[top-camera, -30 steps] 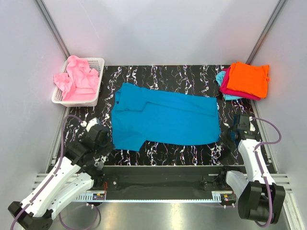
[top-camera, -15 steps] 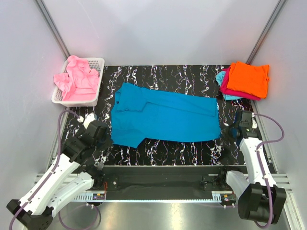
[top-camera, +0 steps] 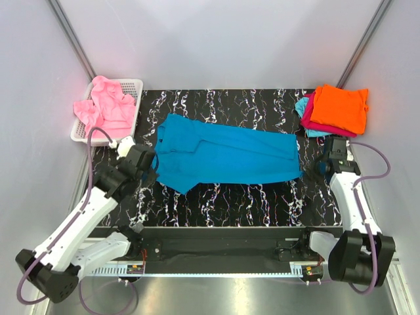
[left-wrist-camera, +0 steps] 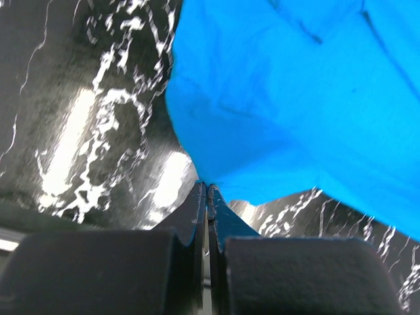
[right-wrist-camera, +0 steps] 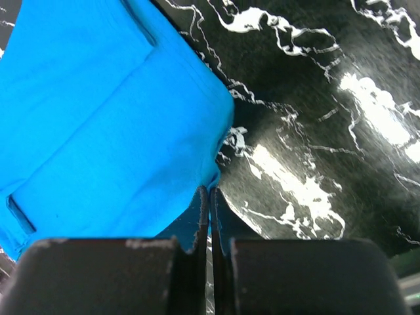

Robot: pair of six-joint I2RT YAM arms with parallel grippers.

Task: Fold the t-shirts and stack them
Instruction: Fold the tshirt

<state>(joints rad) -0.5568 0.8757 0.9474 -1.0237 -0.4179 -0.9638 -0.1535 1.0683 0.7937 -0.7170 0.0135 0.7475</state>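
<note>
L gripper [left-wrist-camera: 206,187], R gripper [right-wrist-camera: 210,191] each pinching teal tee [top-camera: 230,154] edge, basket [top-camera: 134,83] w/ pink tee [top-camera: 108,108] far-L, stack [top-camera: 339,108] far-R

Overhead view is bright, evenly lit from above and sharp; the white walls run near washed out, with soft shadows beside the arms. Wrist views carry hard white glare on the glossy table [left-wrist-camera: 72,131]. The left one blurs the teal-blue t-shirt [left-wrist-camera: 295,98]. Foreground fingers [right-wrist-camera: 199,223] are dark and unfocused.

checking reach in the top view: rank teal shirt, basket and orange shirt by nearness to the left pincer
1. teal shirt, pinched in the left pincer
2. basket, behind it, left
3. orange shirt, far right corner
</note>
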